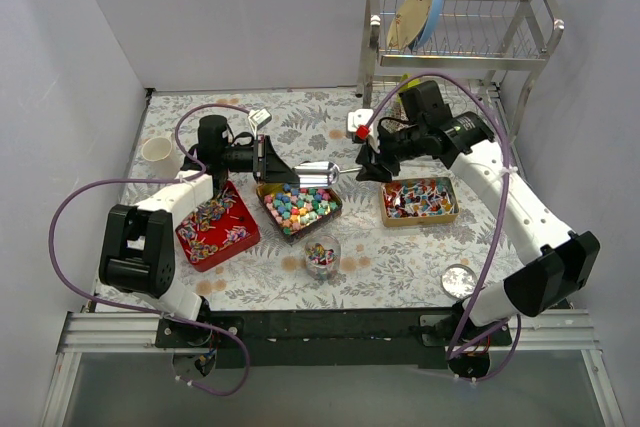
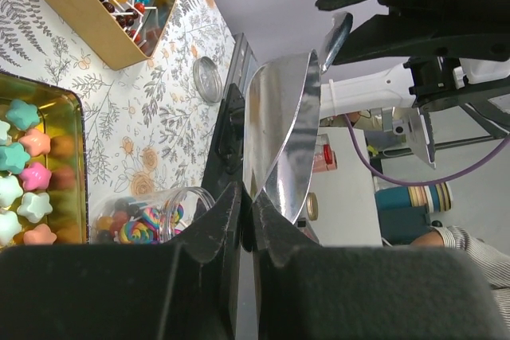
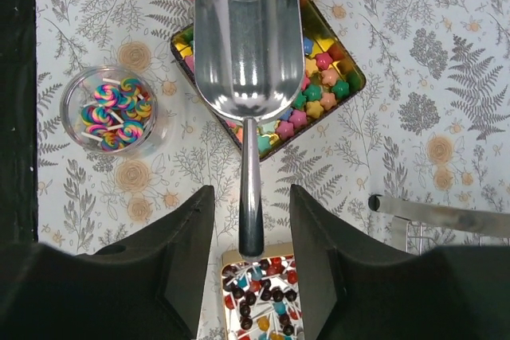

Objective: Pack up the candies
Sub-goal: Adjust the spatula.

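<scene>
Lighting's soft and even, coming from overhead, so the top view is bright and the white walls [image 1: 250, 17] look a bit flat. Shadows on the worktop [image 1: 400, 257] are faint, just soft patches under the arms. The metal scoop [image 3: 247, 37] catches white glare in its bowl and mirrors stuff in the left wrist view. The left end effector [image 2: 248, 197] is a dark blurry mass up close. The right end effector [image 3: 251, 190] is soft too, while the worktop print behind it is sharp.
</scene>
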You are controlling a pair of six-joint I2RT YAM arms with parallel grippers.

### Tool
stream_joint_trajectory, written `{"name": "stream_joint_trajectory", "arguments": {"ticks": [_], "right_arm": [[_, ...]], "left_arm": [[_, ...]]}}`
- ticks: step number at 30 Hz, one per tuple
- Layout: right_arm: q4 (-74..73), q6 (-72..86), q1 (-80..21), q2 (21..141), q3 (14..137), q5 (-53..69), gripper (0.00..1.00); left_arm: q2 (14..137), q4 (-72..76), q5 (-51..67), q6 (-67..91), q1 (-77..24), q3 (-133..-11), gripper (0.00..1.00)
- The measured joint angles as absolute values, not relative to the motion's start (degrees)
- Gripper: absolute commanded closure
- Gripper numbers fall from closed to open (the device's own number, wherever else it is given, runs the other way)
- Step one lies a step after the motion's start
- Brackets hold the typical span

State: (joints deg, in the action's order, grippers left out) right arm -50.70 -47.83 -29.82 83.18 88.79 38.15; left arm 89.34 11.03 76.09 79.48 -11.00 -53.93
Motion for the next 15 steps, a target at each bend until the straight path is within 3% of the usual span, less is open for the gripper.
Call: {"name": "stream_joint_trajectory", "arguments": {"ticks": [15], "right_arm": [[-47.75,-46.74,-32.16,86.98,88.60,38.06,0.64]], "left_arm": [[89.95,12.53,76.79,81.93,-10.59,-53.93,1.00]]}}
